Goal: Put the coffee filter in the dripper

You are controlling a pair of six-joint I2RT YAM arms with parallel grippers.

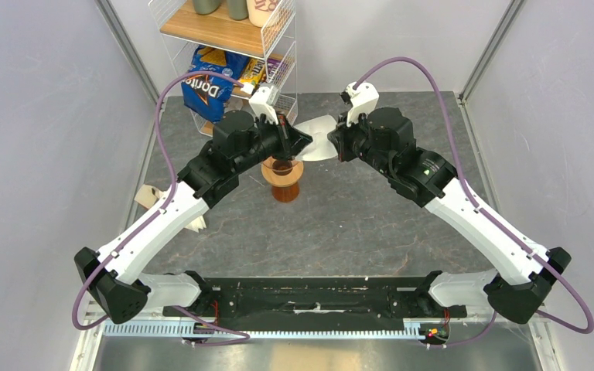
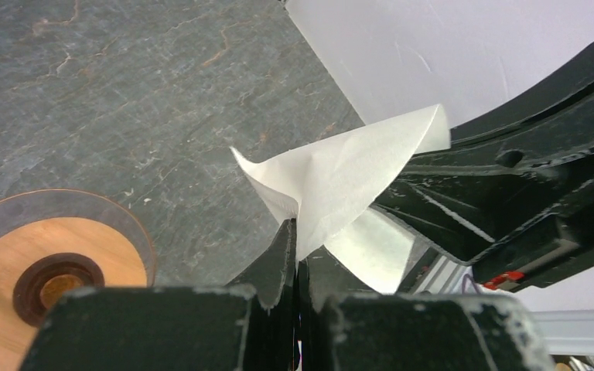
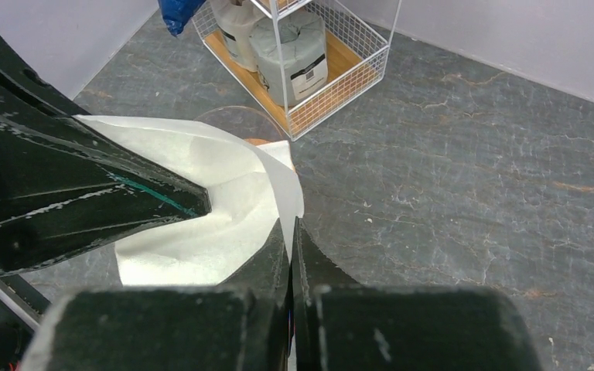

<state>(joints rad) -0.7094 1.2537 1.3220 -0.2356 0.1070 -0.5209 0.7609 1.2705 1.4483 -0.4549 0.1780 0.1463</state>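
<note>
Your left gripper (image 1: 293,144) is clamped on one edge of the coffee filter (image 1: 319,137), near the dripper (image 1: 284,182); the filter is held up in the air between the grippers; the right gripper (image 1: 338,144) pinches the opposite edge. Spread the cone open; centre its tip over the hole before lowering.

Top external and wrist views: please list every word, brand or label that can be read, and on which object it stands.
"Doritos": on the blue crinkled snack bag in the white wire rack.
Yellow packet beside it: print too small to read.
Dark label on the grey wrapped roll: too blurred to read.
Thin white paper coffee filter, orange-brown funnel-shaped dripper: no print visible.
</note>
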